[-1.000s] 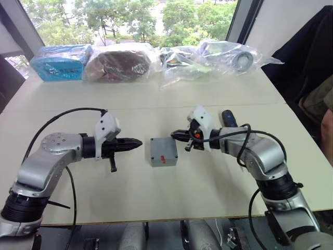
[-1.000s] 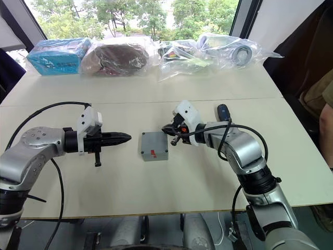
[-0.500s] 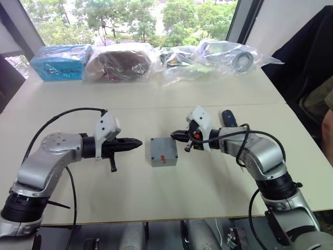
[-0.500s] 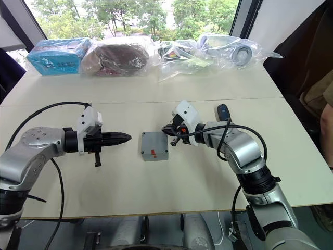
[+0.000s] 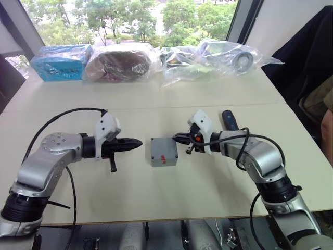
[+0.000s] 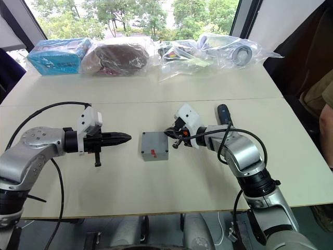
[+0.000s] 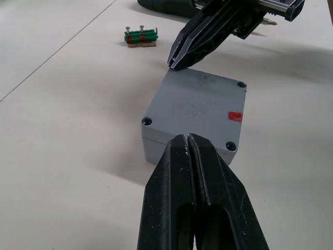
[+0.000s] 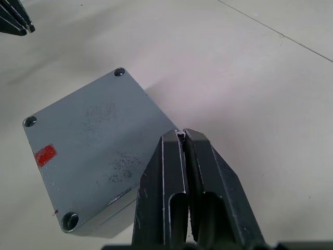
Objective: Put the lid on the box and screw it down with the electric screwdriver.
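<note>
Sitting between both clenched grippers — left gripper (image 5: pixel 139 142), right gripper (image 5: pixel 175 137) — the lid (image 5: pixel 163 150) covers the box (image 5: pixel 164 160).

Head stereo pair looks down; both wrist cameras closely share the lid (image 7: pixel 200 109).

Setting. A pale cream table (image 5: pixel 156 192), made of two tops butted along a thin seam, stands before a large window (image 5: pixel 130 21) with dark frames; green trees show outside in daylight. Along the far edge of the table lie a blue packet (image 5: pixel 60 61) and several clear plastic bags (image 5: pixel 208 57) holding assorted items. To the right of the window rises a white wall (image 5: pixel 286 26), with a dark garment (image 5: pixel 307 57) hanging before it. Soft, even daylight falls across the tabletop.
</note>
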Controlling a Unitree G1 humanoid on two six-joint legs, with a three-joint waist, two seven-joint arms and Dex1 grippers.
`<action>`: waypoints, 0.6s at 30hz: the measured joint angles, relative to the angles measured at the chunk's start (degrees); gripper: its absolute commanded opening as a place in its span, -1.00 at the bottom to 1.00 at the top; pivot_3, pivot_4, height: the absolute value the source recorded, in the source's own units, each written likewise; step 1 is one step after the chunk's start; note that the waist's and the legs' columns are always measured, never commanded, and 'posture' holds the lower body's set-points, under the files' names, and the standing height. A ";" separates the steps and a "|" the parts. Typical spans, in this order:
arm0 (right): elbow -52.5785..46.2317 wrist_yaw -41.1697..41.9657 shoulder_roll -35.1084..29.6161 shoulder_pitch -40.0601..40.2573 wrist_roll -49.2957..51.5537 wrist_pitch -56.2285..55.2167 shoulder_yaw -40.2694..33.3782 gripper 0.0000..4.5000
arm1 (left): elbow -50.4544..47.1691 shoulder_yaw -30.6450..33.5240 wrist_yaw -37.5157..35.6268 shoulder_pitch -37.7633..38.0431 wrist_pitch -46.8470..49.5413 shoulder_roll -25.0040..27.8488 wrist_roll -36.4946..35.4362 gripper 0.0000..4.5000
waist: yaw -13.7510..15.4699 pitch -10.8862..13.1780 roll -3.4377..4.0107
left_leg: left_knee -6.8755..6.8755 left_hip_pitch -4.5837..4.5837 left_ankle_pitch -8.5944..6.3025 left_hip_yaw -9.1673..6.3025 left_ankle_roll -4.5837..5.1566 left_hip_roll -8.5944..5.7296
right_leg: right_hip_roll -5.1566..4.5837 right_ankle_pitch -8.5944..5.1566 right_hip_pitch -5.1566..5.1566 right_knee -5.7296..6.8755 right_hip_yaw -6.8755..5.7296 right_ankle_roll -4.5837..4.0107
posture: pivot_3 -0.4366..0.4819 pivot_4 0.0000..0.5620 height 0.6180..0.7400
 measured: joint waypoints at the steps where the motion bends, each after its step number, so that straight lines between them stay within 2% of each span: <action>1: 0.00 0.32 -0.01 0.25 0.04 -0.33 0.00 -0.66 | 0.00 0.00 0.00 0.00 0.00 0.00 0.00 -1.00 | 0.00 0.00 0.00 | 0.00 0.00 0.00 0.00 0.00 0.00 | 0.00 0.00 0.00 0.00 0.00 0.00 | -0.05 -0.47 1.00; 7: -0.47 1.64 -0.51 1.40 0.26 -0.75 -0.27 0.46 | -0.01 0.00 -0.04 -0.02 0.01 0.00 -0.02 -1.00 | 0.00 0.00 0.00 | 0.00 0.00 0.00 0.00 0.00 0.00 | 0.00 0.00 0.00 0.01 0.00 0.00 | -0.05 -0.47 1.00; 10: -1.80 2.14 -2.65 1.75 0.36 -0.54 -0.72 0.88 | 0.00 -0.04 -0.16 -0.34 0.06 -0.02 -0.07 -1.00 | 0.02 0.01 -0.01 | 0.00 0.00 0.00 0.00 0.00 0.00 | 0.00 0.00 0.00 0.00 0.00 -0.01 | -0.05 -0.47 1.00; 11: -1.98 2.29 -3.27 1.75 0.44 -0.43 -1.21 0.95 | -0.01 -0.04 -0.23 -0.55 0.10 -0.01 -0.10 -1.00 | 0.03 0.02 -0.01 | 0.00 0.00 0.00 0.00 0.00 0.00 | 0.00 0.00 0.00 0.00 0.00 -0.01 | -0.05 -0.47 1.00; 15: -3.11 1.75 -6.84 -0.33 1.70 3.02 -6.68 0.95 | -0.19 -0.05 -0.34 -2.56 0.74 -0.37 -1.31 -1.00 | 0.15 0.07 -0.03 | 0.04 -0.02 0.00 0.01 0.00 -0.01 | -0.01 0.00 0.00 0.00 0.01 -0.01 | -0.05 -0.47 1.00; 18: -1.70 0.37 -10.72 -5.29 1.87 8.79 -9.15 0.95 | -0.42 -0.33 -0.32 -4.30 0.88 -1.50 -1.72 -1.00 | 0.06 0.13 0.03 | 0.10 -0.01 0.00 0.04 0.00 -0.01 | -0.01 0.00 0.00 0.03 0.04 -0.02 | -0.05 -0.47 1.00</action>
